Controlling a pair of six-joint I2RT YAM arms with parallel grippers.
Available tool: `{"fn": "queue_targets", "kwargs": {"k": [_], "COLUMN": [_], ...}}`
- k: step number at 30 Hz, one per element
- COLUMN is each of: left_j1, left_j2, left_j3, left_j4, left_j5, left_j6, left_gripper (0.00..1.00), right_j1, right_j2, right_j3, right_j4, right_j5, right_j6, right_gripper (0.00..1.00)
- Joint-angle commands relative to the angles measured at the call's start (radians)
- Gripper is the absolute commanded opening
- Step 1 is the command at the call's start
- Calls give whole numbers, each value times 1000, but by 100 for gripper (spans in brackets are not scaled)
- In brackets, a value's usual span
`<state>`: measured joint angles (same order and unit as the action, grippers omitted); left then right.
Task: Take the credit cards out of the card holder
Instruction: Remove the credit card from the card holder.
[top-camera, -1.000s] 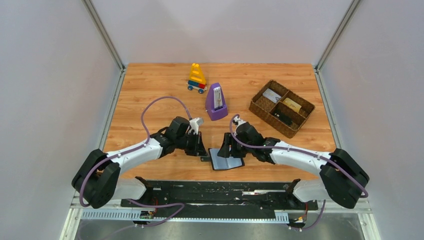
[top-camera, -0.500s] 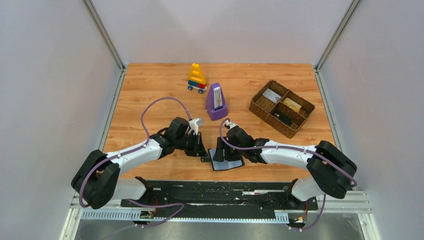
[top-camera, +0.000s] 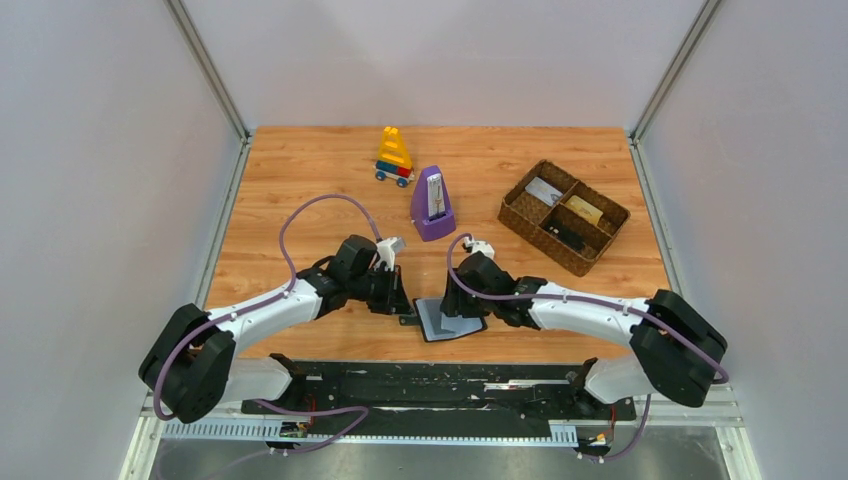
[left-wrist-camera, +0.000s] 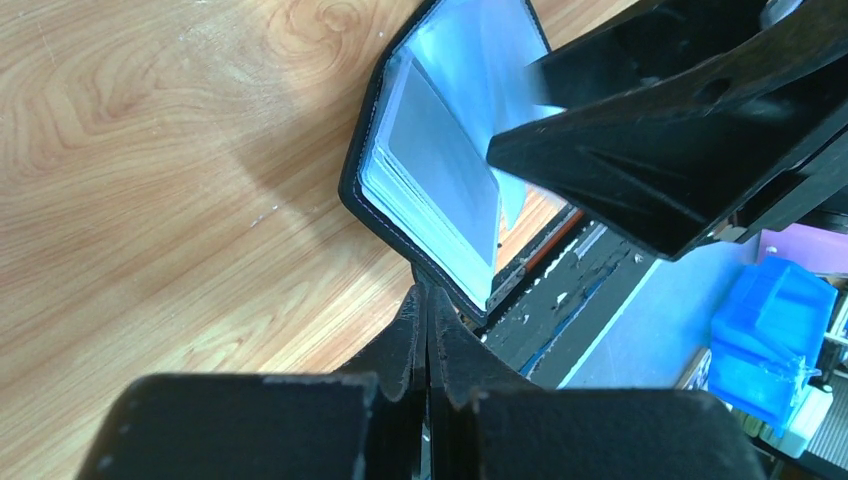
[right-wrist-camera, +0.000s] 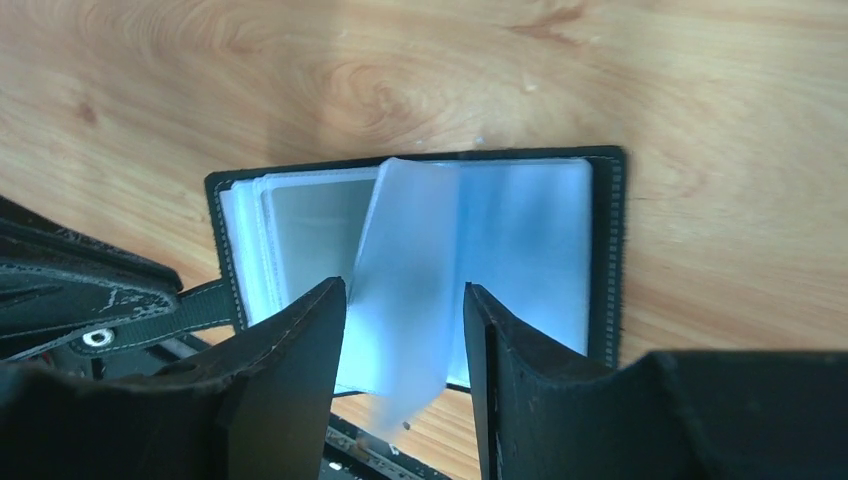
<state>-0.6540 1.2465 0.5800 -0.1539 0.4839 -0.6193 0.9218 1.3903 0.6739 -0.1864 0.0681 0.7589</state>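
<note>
Since half a second ago my right arm (top-camera: 560, 305) has slid slightly rightward over the flat black bifold card holder (right-wrist-camera: 520, 235), which lies open on the wooden desk (top-camera: 300, 170) near its front edge. The right jaws stand apart, a blurred clear sleeve (right-wrist-camera: 405, 290) raised between them. The left jaws are clamped on its strap (right-wrist-camera: 200, 305). Cards inside: I cannot tell. The brown woven tray (top-camera: 540, 245) holds a pale card (top-camera: 545, 189), a yellow-orange card (top-camera: 585, 210) and a dark item (top-camera: 570, 237), one per compartment.

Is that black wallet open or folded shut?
Open. The wallet lies spread on the table, one clear sleeve standing up inside the right gripper.
</note>
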Motion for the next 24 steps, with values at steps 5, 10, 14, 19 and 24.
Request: {"fn": "queue_targets", "kwargs": {"k": [5,10,14,19,24], "left_j1": [-4,-3,-4,-4,-3], "left_j2": [-30,-27,-31,-38,-23], "left_j3": [-4,-5,-7,-5,-6], "left_j4": [-12,-22,-16,-16,-14], "left_j5": [-16,-25,-20,-19,-22], "left_j6": [28,37,36,40,48], "left_gripper": [0,0,0,0,0], "right_j1": [-40,-82,-84,-84,-83], "right_j2": [-89,-160,-229,-279,-274], "right_j3": [-32,-65,-61,-43,-62], "right_j4": [-123,-177,-188,-114,51], "right_j5": [185,200,179,53,-148], "right_j6": [26,41,38,-12,-51], "right_gripper": [48,47,46,45,54]}}
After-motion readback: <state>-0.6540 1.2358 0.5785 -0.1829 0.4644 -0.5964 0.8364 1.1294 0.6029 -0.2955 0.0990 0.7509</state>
